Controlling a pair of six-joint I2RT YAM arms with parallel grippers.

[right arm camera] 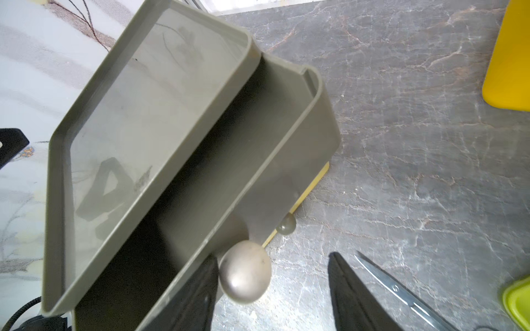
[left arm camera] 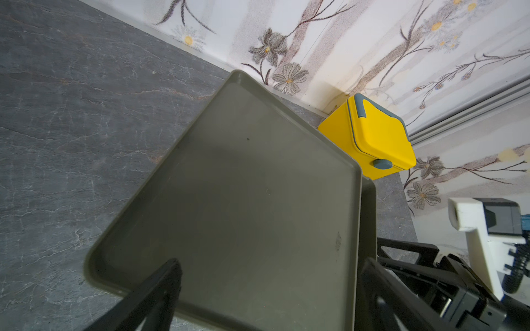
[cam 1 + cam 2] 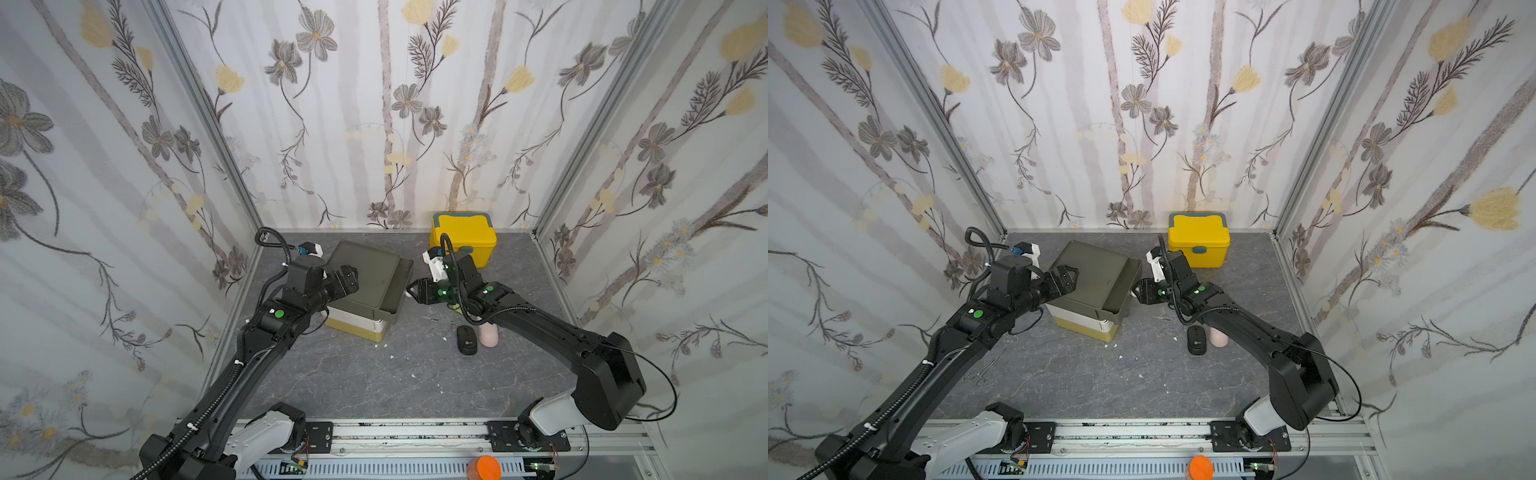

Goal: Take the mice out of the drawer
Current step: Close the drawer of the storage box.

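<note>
A: The cabinet (image 3: 368, 266) was seen at mid-table (image 3: 374, 382), with the top drawer (image 1: 318, 143) pulled partway out. Anything in it?
B: The exposed part was found bare in the right wrist view. The back was hidden under the cabinet top. No mice could be made out inside.
A: Grippers?
B: The left gripper (image 3: 348, 277) was spread fully over the cabinet top, with nothing held. The right gripper (image 3: 413, 289) was about half open at the drawer front, with nothing clamped.
A: Were any mice located?
B: Two were found on the table, touching or nearly so: a black mouse (image 3: 466, 340) and a pink mouse (image 3: 488, 336). No others were seen.
A: Handling?
B: The mice were judged light, with stiff plastic shells. The shells were smooth and curved, so slip was expected. A hold across the narrow flanks at mid-body was advised, kept off the buttons and wheel.
A: And the knob?
B: The drawer knob (image 1: 245, 270) was seen between the right jaws, against one finger (image 1: 200, 292), ungripped.
</note>
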